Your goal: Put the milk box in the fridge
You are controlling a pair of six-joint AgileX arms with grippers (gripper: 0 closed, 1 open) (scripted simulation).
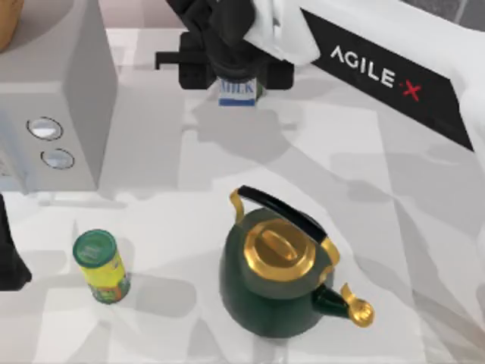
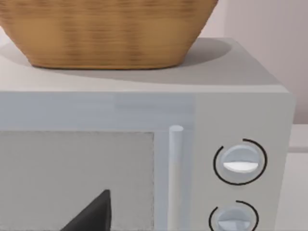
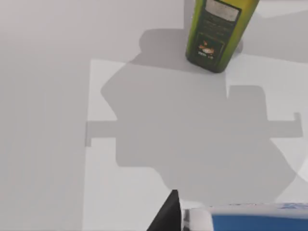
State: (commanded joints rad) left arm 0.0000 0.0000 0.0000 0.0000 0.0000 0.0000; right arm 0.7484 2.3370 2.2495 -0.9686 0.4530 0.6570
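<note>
R gripper [image 1: 236,72] over milk box [image 1: 237,92] near desk [image 1: 151,144] back edge, grip state can't tell, L arm [image 1: 11,258] parked at left edge.

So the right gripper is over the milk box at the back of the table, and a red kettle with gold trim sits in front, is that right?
Not quite: the kettle is dark green with gold trim, not red, as the top view shows. The rest holds: the right gripper is over the milk box at the back of the table.
</note>
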